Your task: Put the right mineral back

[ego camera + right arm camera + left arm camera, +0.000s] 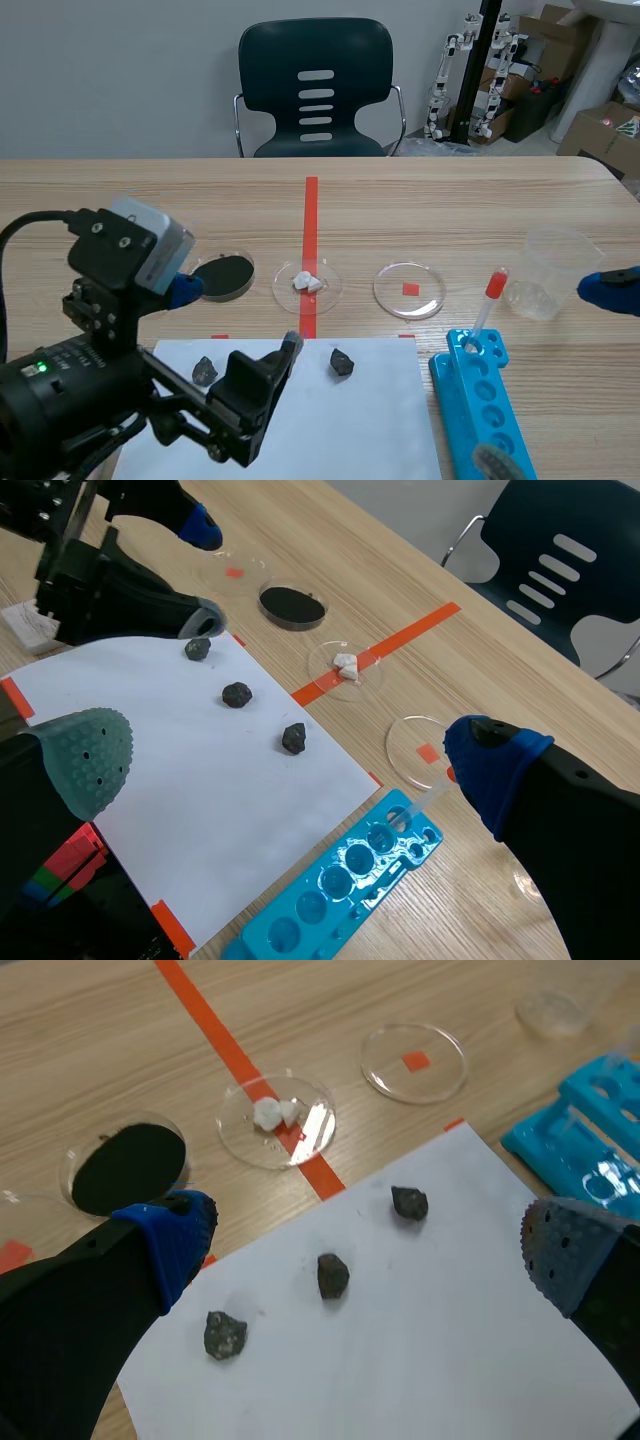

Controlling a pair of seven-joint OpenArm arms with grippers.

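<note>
Lying on the white sheet [430, 1340] close to its far edge, well apart from the middle stone [333, 1274] and the left stone [225, 1334]: the right mineral [409, 1202]. Bare paper all round it. Beyond that edge, a clear dish [414, 1061] over a red square; just beside the sheet's right side, a blue rack [580, 1130]. Hung above the sheet, fingers spread wide, grasping and touching nothing: left gripper [368, 1250]. Likewise splayed and unloaded, near the clear cup [550, 270]: right gripper [290, 765].
</note>
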